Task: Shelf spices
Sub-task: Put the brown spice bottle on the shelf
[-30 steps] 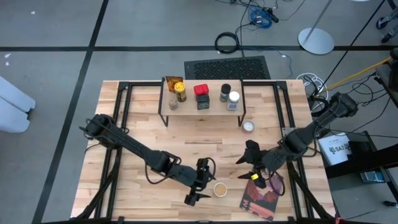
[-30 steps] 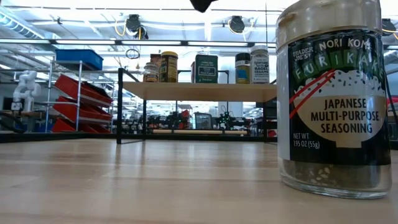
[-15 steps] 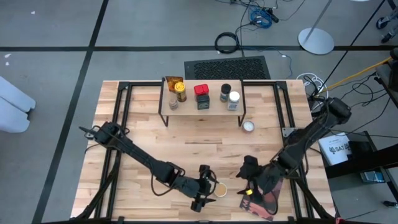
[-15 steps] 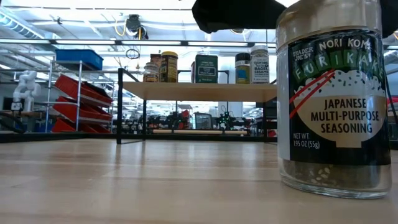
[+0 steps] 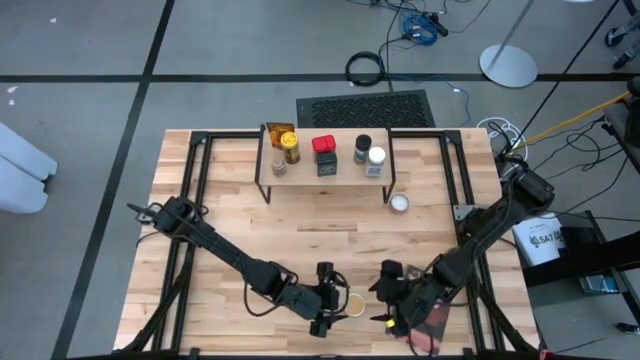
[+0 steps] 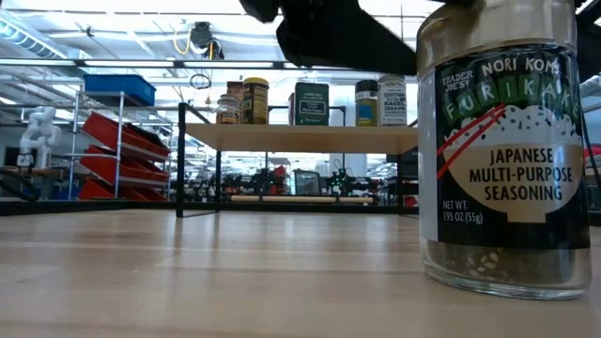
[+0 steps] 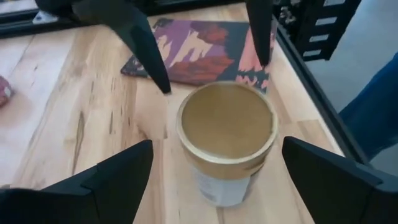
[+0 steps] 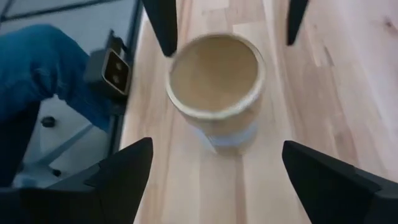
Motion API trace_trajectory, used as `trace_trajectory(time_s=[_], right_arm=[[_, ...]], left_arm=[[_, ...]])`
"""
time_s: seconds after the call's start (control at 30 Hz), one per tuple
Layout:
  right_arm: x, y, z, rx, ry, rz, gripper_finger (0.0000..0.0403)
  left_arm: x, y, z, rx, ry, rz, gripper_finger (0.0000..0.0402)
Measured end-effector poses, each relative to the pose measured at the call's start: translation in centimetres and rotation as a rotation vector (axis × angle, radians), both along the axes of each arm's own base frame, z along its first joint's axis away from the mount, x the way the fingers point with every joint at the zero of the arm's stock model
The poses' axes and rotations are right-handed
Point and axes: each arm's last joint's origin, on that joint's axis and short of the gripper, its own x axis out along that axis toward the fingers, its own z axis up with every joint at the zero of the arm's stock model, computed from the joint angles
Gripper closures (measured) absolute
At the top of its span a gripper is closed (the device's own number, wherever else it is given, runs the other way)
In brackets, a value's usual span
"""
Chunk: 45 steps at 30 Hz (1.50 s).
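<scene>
- Standing upright near the table's front edge, the tan-lidded furikake jar (image 5: 353, 303) is the landmark; nothing grips it.
- Left gripper (image 5: 322, 300) sits just beside the jar on its left, fingers spread wide to either side of it and not touching.
- Right gripper (image 5: 389, 295) is just beside the jar on its right, claw also wide, facing the left gripper across the jar.
- A reddish-purple picture book (image 7: 205, 51) lies flat just beyond the jar on its right, partly under the right arm.
- Well behind the jar, the shelf (image 5: 325, 172) carries several spices: a small jar, an orange-labelled jar (image 5: 288, 150), a red-topped tin (image 5: 324, 154), a black-topped jar (image 5: 362, 148) and a white-topped jar (image 5: 376, 160).
- One white-lidded jar (image 5: 399, 203) stands on the table, just off the shelf's right leg, well apart from the furikake jar.
- Only the low view reads the label, "Japanese multi-purpose seasoning", with the jar (image 6: 507, 150) filling the near right and a dark arm part overhead.
- Only the wrist views show the tan lid (image 7: 227, 121) between the open fingers, with the other arm's fingertips beyond it.
- Blue cloth (image 8: 53, 68) shows off the table's edge in the right wrist view; what it is cannot be told.
</scene>
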Motion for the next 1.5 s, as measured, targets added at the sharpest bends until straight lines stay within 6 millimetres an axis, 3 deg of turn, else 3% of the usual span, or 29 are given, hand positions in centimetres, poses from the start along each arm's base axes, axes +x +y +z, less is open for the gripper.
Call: trace_trajectory(time_s=[0.43, 0.93, 1.5], right_arm=[[1.6, -0.4, -1.0, -0.011, -0.026, -0.035, 0.0012], [2.4, -0.8, -0.6, -0.016, -0.085, -0.03, 0.0013], [2.7, -1.3, -0.7, 0.012, -0.048, -0.013, 0.005]], left_arm=[[-0.1, 0.6, -0.3, 0.012, 0.038, 0.064, 0.0032], [0.6, 1.8, -0.3, -0.004, 0.034, 0.106, 0.0032], [0.6, 1.8, -0.3, -0.01, 0.033, 0.102, 0.0032]])
